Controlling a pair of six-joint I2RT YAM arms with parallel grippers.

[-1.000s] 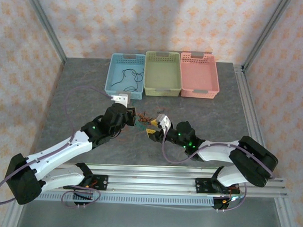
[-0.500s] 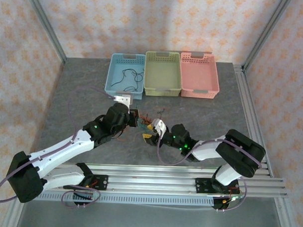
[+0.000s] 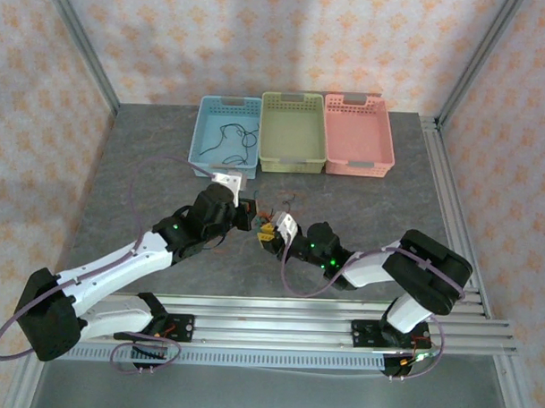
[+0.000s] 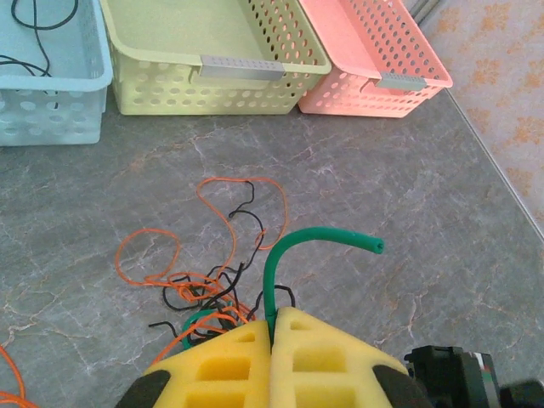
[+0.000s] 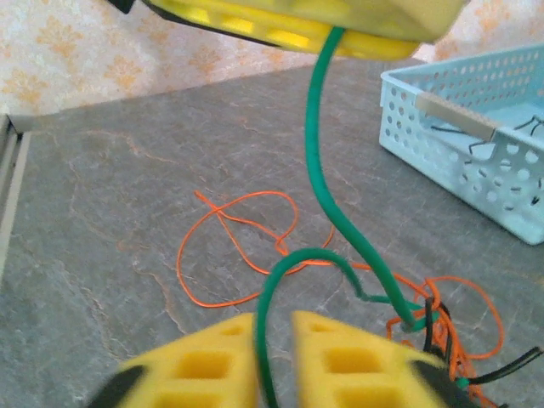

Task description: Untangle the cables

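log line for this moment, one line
left gripper: shut on green cable | right gripper: open around green cable | orange and black cables: knotted on table

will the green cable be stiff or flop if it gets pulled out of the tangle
Probably springy: the green cable arches up unsupported from the left pincer. Likely to drag the orange loops along, being tangled at its base.

Top cam's high behind the arm bases [image 3: 165, 326] looking down the whole counter [image 3: 148, 164] to the baskets [image 3: 292, 163], wrist cams ride low and close, one behind the left gripper [image 4: 274, 323] facing the baskets, one behind the right gripper [image 5: 274, 323] facing left, and all three share the cable tangle [image 3: 267, 215].
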